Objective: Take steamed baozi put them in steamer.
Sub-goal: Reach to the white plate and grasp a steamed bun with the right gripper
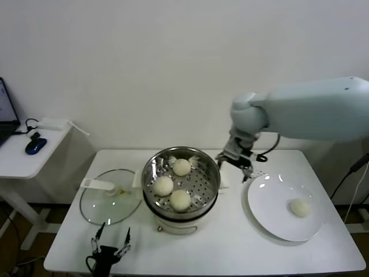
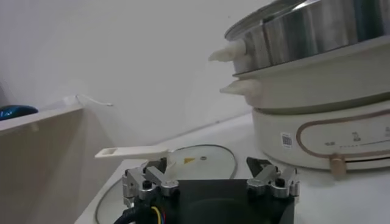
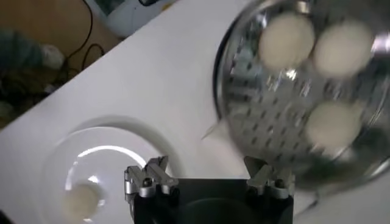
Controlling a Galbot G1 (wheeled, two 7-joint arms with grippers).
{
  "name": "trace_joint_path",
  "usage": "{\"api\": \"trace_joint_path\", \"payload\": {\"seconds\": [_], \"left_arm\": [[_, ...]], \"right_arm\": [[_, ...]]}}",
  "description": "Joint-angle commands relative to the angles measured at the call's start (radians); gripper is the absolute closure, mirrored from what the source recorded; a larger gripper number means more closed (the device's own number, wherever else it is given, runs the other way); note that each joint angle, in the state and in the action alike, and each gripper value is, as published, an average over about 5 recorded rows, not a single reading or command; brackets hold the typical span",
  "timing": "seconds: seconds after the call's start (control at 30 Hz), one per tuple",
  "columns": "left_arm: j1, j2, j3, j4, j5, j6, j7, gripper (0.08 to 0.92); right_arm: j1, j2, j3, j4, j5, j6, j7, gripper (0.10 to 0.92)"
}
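The shiny steel steamer [image 1: 151, 179] stands on its white base mid-table, with three cream baozi on its perforated floor: one at the back [image 1: 182, 167], one on the left [image 1: 164, 186], one in front [image 1: 180, 200]. Another baozi [image 1: 300, 208] lies on the white plate [image 1: 266, 203] to the right. My right gripper [image 1: 236, 163] hangs open and empty between the steamer's right rim and the plate. The right wrist view shows the steamer [image 3: 237, 115], its baozi [image 3: 286, 40] and the plate's baozi [image 3: 80, 201]. My left gripper [image 1: 110, 245] rests open and empty at the table's front left.
A glass lid [image 1: 99, 209] with a white handle lies flat left of the steamer; it also shows in the left wrist view [image 2: 201, 161]. A side desk [image 1: 23, 156] with a blue mouse stands far left. The table's front edge is near the left gripper.
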Motion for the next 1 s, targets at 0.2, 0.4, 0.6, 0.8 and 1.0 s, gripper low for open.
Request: {"api": "trace_joint_path", "payload": {"seconds": [0.2,0.4,0.6,0.8,1.0], "left_arm": [[0.006,-0.008,-0.004,0.009,0.017,-0.007,-0.001,0.177],[0.006,-0.017,-0.01,0.022,0.032,-0.009,-0.001,0.177],[0.01,-0.028,-0.01,0.025,0.049,-0.007,-0.001,0.177],[0.015,-0.034,-0.015,0.026,0.058,-0.008,-0.001,0.177],[0.017,-0.039,-0.014,0.029,0.067,-0.009,-0.003,0.177]], "right_arm": [[-0.194,-0.352,-0.048,-0.136,-0.146,-0.26,-0.026,0.203],[-0.431,-0.431,0.15,-0.295,-0.263,-0.221,-0.021,0.203],[-0.646,-0.456,0.365,-0.418,-0.33,-0.187,-0.018,0.203],[-0.743,-0.467,0.464,-0.459,-0.361,-0.171,-0.02,0.203],[-0.828,-0.474,0.542,-0.485,-0.388,-0.167,-0.017,0.203]]}}
